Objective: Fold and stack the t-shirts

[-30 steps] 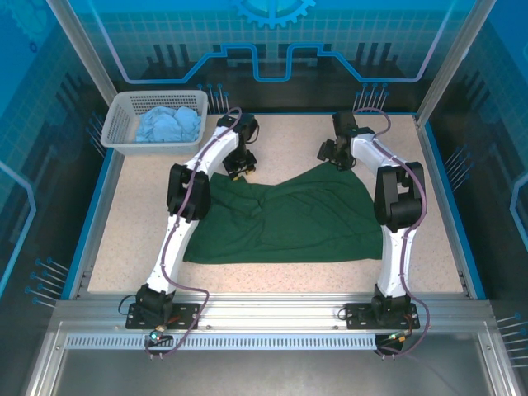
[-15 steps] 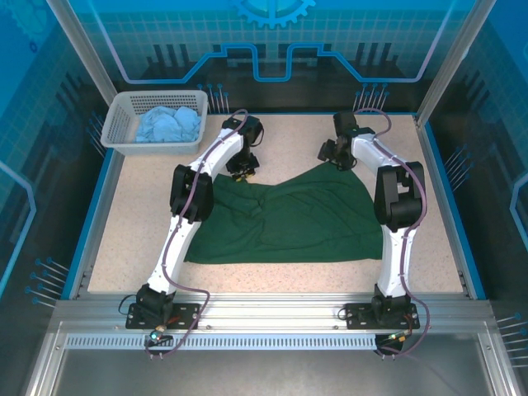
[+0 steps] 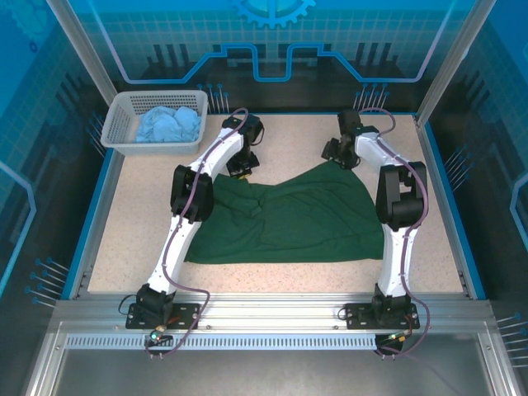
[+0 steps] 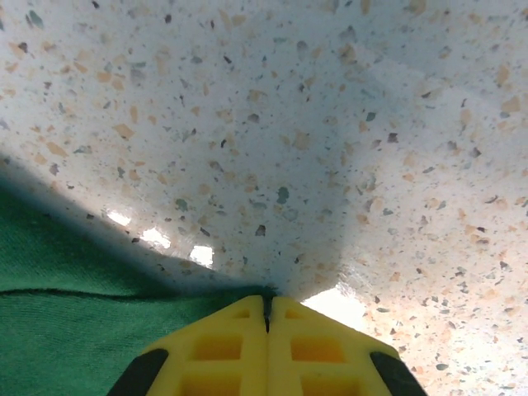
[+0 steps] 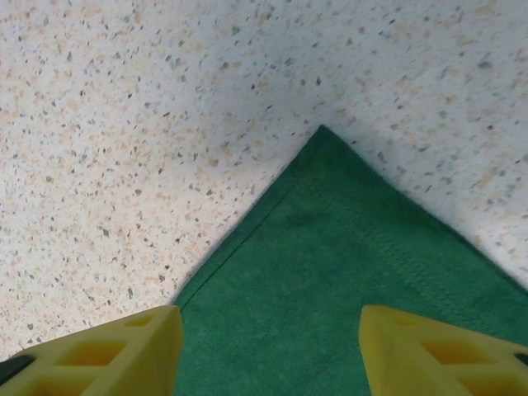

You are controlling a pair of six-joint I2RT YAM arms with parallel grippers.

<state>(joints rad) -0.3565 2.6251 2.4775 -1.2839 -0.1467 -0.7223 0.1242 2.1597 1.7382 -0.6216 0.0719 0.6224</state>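
Observation:
The dark green t-shirt (image 3: 289,219) lies spread on the speckled table, rumpled toward its left side. My left gripper (image 3: 239,171) is at its far left corner. In the left wrist view the yellow fingers (image 4: 223,346) are pressed together at the gripper tip (image 4: 266,301), with the edge of the green cloth (image 4: 66,313) caught between them. My right gripper (image 3: 337,158) hovers open over the far right corner of the green shirt (image 5: 346,272), one fingertip at the cloth's edge, the other over the cloth, and the gripper's middle (image 5: 268,338) above it. The light blue t-shirt (image 3: 169,125) is bunched in the basket.
The white lattice basket (image 3: 115,124) stands at the far left corner of the table. Bare speckled tabletop (image 3: 289,136) stretches between the two grippers and beyond the shirt. Blue rails (image 3: 437,190) border the table's sides.
The right wrist has shifted slightly to the right and farther back. The left gripper has closed at the shirt's corner. The shirt has barely moved.

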